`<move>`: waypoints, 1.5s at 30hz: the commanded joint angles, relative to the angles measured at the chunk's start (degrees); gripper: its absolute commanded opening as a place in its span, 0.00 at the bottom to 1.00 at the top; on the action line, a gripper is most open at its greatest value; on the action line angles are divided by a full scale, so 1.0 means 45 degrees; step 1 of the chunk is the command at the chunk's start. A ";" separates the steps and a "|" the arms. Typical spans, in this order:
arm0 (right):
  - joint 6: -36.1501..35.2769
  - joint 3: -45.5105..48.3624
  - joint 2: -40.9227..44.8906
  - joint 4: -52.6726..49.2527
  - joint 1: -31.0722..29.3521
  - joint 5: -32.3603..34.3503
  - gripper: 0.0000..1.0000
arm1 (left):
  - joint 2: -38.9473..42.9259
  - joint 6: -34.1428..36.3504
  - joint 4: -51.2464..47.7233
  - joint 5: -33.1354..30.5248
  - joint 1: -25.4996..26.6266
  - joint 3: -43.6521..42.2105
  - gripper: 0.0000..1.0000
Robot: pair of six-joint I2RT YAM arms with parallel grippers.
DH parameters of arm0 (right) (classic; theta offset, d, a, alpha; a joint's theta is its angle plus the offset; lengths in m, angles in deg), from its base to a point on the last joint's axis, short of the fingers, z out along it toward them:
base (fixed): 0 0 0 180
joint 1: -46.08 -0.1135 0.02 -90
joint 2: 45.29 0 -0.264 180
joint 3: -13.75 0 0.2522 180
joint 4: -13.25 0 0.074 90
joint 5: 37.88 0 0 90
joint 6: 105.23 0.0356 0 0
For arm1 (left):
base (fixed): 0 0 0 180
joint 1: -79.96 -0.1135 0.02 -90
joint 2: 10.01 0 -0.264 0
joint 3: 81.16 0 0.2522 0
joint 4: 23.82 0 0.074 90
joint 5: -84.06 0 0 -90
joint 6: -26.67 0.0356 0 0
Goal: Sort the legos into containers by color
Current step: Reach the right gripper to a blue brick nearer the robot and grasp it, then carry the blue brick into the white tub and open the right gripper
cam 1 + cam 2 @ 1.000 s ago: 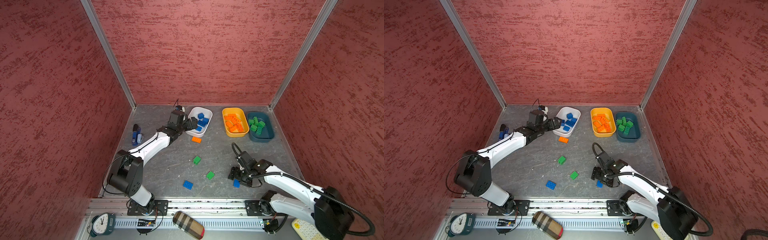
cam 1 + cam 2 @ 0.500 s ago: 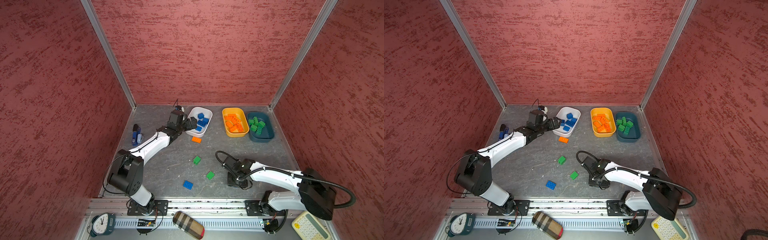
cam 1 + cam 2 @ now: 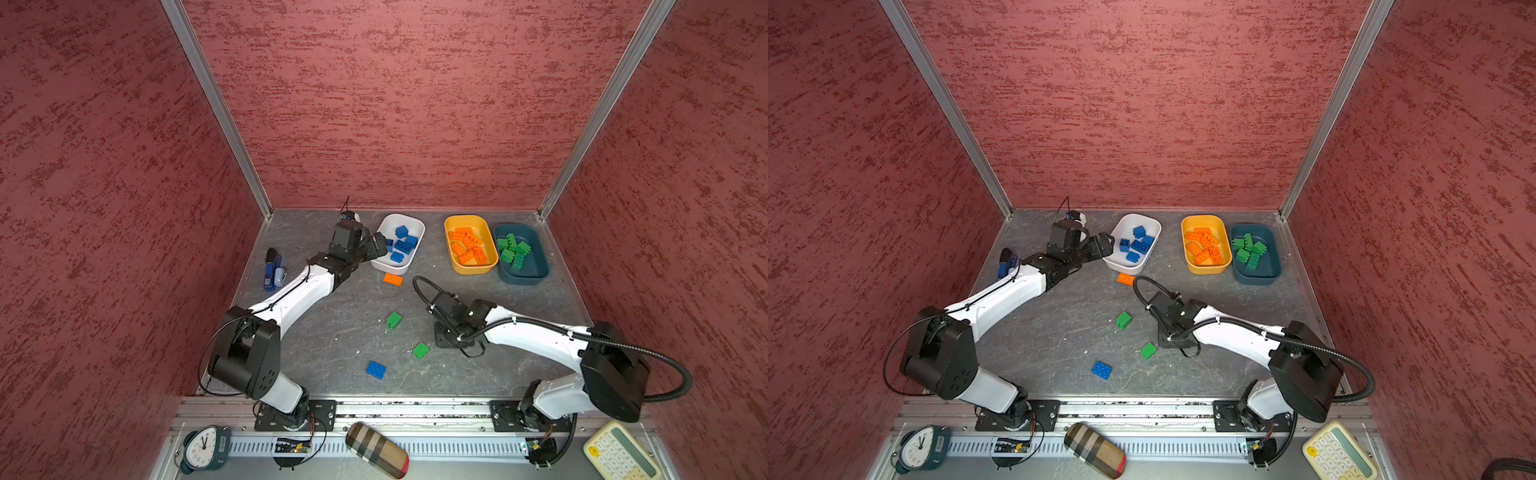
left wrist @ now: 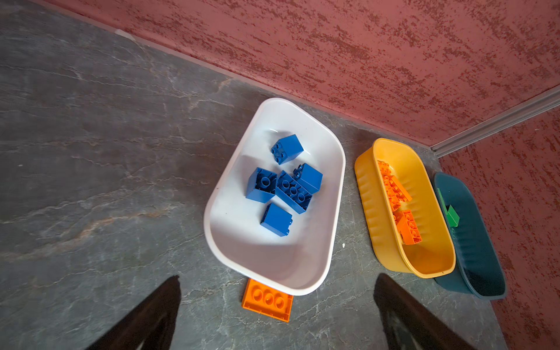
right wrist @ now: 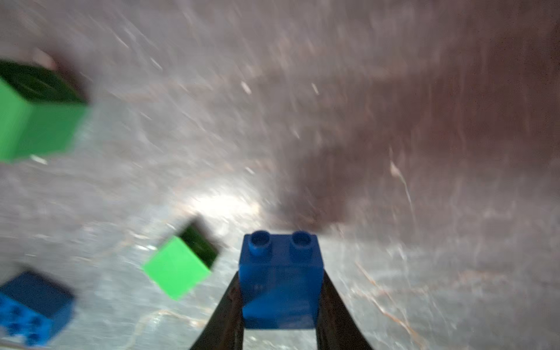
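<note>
The right gripper (image 5: pixel 281 291), arm stretched low over the table (image 3: pixel 332 345), clamps a blue brick (image 5: pixel 280 272); the left gripper (image 3: pixel 374 245) hangs spread wide beside the white tub (image 3: pixel 388 222).

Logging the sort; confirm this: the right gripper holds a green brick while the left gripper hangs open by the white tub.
Not green: the right wrist view shows the right gripper holding a blue brick. The left gripper does hang open by the white tub.

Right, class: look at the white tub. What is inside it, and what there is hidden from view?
Five blue bricks lie inside the white tub, some touching, two showing hollow undersides. The floor beneath them is covered.
</note>
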 commanded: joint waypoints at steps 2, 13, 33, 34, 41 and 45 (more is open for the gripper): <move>-0.2883 -0.1436 -0.0617 0.3440 0.1308 0.0352 0.02 | 0.0817 -0.0434 -0.0523 -0.0858 -0.0310 -0.0599 0.99; -0.3976 -0.6753 -0.5746 0.7263 0.3977 -0.1856 0.00 | 0.2064 -0.1447 -0.1325 -0.2250 -0.0584 -0.1396 1.00; -0.5560 -1.0971 -0.8572 0.6904 0.4360 -0.2279 0.99 | 0.1881 -0.1159 -0.2774 -0.1384 -0.0762 -0.1249 0.99; -0.5542 -1.0476 -0.8126 0.7222 0.4356 -0.2244 0.99 | 0.1823 -0.1111 -0.2884 -0.1504 -0.0619 -0.1253 0.99; -0.5483 -0.5939 -0.4449 1.0311 0.4353 -0.1974 0.99 | 0.0317 0.1065 -0.2405 -0.0912 0.0804 -0.1099 1.00; -0.4450 -0.3190 -0.2552 1.2033 0.4350 0.0689 0.99 | -0.1367 0.1800 -0.2586 0.0292 0.1028 -0.0422 0.99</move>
